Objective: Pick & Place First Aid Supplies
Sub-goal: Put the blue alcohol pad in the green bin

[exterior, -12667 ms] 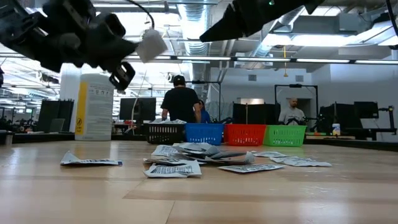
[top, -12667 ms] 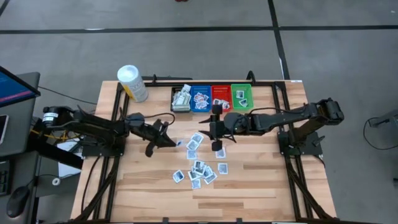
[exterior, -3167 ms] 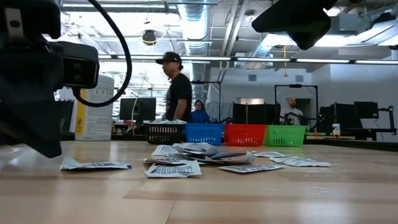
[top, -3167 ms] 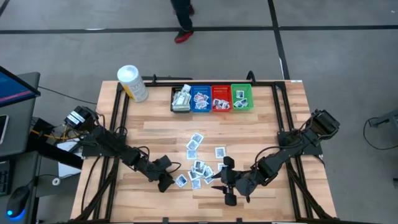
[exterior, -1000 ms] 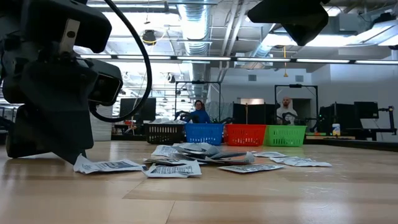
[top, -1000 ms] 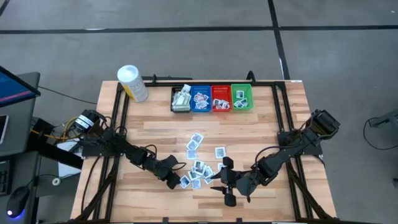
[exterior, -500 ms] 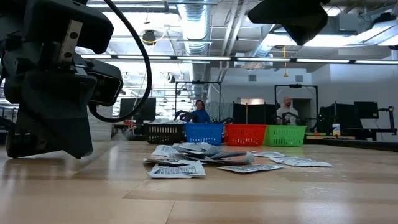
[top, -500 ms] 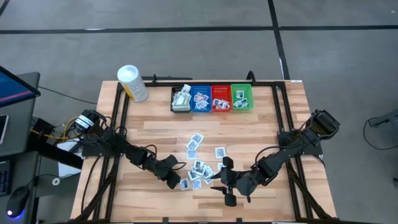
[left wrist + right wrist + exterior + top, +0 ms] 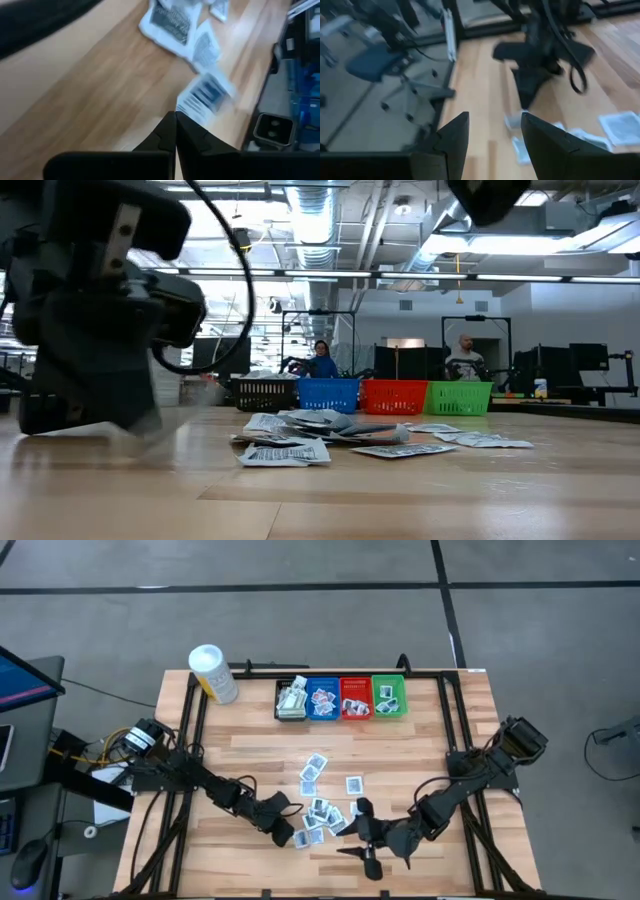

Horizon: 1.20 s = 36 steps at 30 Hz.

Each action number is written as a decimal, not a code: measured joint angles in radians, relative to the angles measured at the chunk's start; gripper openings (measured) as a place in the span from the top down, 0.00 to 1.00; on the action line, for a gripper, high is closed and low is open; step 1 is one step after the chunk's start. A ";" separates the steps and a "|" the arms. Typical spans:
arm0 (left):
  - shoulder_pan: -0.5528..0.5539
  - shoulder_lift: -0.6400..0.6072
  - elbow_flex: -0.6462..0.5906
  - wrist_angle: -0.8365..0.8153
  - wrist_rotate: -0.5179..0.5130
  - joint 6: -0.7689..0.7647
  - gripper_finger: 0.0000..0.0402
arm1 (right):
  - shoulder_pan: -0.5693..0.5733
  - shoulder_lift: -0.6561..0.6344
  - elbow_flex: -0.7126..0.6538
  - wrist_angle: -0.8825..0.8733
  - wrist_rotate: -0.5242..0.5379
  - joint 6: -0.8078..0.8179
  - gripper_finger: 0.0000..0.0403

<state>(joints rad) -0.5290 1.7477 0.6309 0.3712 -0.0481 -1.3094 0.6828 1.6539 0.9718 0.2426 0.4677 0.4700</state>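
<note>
High view — left claw (image 9: 297, 832) pinched, prob. on packet (image 9: 206, 95).

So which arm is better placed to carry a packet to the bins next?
The left. Its tool is shut on a packet at the near-left edge of the pile. The right tool stands open and empty near the pile's right side, so it would need to pick first.

Bright ceiling strip lights (image 9: 330, 275) glare overhead, evenly lighting the table (image 9: 420, 755). Both wrist pictures are smeared with motion blur; shadows are soft.
</note>
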 joint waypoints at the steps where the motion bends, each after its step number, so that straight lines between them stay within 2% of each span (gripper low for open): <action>1: 0.003 0.000 0.003 0.000 0.000 0.001 0.99 | 0.005 0.000 0.000 0.022 -0.003 0.000 0.57; 8: 0.012 -0.010 0.032 0.011 -0.003 0.024 0.99 | 0.024 0.000 0.022 0.071 -0.028 -0.005 0.57; 12: 0.013 -0.067 0.033 0.019 -0.017 0.046 0.99 | 0.025 0.000 0.034 0.095 -0.028 -0.006 0.57; 17: 0.014 -0.195 0.035 0.017 -0.120 0.099 0.99 | 0.023 -0.001 0.053 0.107 -0.023 -0.003 0.57; 21: 0.030 -0.294 0.036 0.011 -0.206 0.169 0.99 | 0.002 -0.001 0.055 0.220 0.008 0.014 0.57; 24: 0.047 -0.350 0.036 0.011 -0.250 0.217 0.99 | -0.012 0.000 0.055 0.336 0.013 -0.044 0.57; 29: 0.082 -0.392 0.036 0.011 -0.266 0.265 0.99 | -0.023 0.000 0.056 0.513 0.013 -0.166 0.57; 32: 0.104 -0.394 0.036 0.010 -0.266 0.279 0.99 | -0.023 0.000 0.056 0.574 0.015 -0.225 0.58; 36: 0.148 -0.394 0.036 0.010 -0.256 0.339 0.99 | -0.023 0.000 0.056 0.609 0.079 -0.280 0.62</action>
<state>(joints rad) -0.3809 1.3540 0.6670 0.3817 -0.3039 -0.9704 0.6598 1.6535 1.0283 0.8514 0.5466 0.1896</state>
